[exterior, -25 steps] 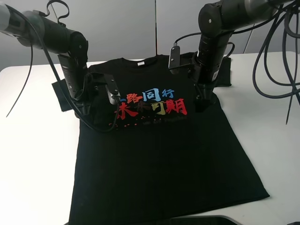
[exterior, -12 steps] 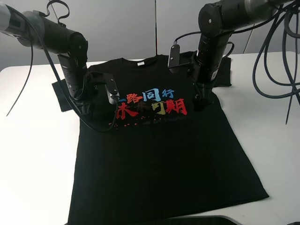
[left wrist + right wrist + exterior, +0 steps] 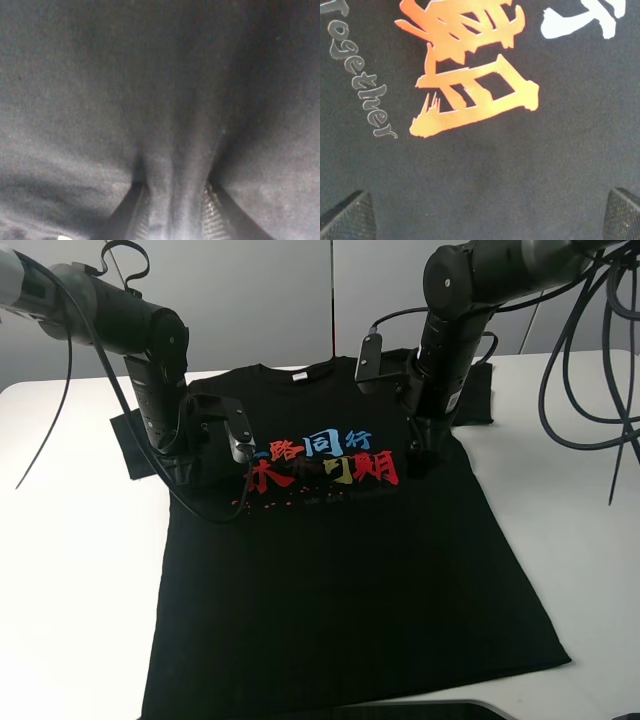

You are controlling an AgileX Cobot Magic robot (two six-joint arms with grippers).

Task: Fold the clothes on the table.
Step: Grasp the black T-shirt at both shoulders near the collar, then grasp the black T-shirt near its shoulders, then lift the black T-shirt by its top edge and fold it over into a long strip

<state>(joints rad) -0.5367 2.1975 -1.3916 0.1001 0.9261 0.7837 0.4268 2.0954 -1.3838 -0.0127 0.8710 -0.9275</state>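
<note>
A black T-shirt (image 3: 340, 570) with red, blue and yellow characters (image 3: 325, 462) lies flat, front up, on the white table (image 3: 70, 570), collar to the back. My left gripper (image 3: 187, 472) is down on the shirt's left chest side, next to the print. In the left wrist view it (image 3: 172, 215) is shut on a pinched ridge of the black cloth (image 3: 175, 165). My right gripper (image 3: 423, 452) hovers at the right end of the print. In the right wrist view it (image 3: 485, 220) is open and empty, its pads (image 3: 345, 215) far apart over an orange character (image 3: 470, 95).
The shirt's sleeves (image 3: 128, 440) spread out to both sides near the back. Black cables (image 3: 590, 390) hang at the right. A dark flat object (image 3: 430, 710) shows at the table's front edge. A grey wall stands behind the table.
My right gripper has barely moved. The shirt's lower hem has shifted slightly to the left. My left gripper stays in place.
</note>
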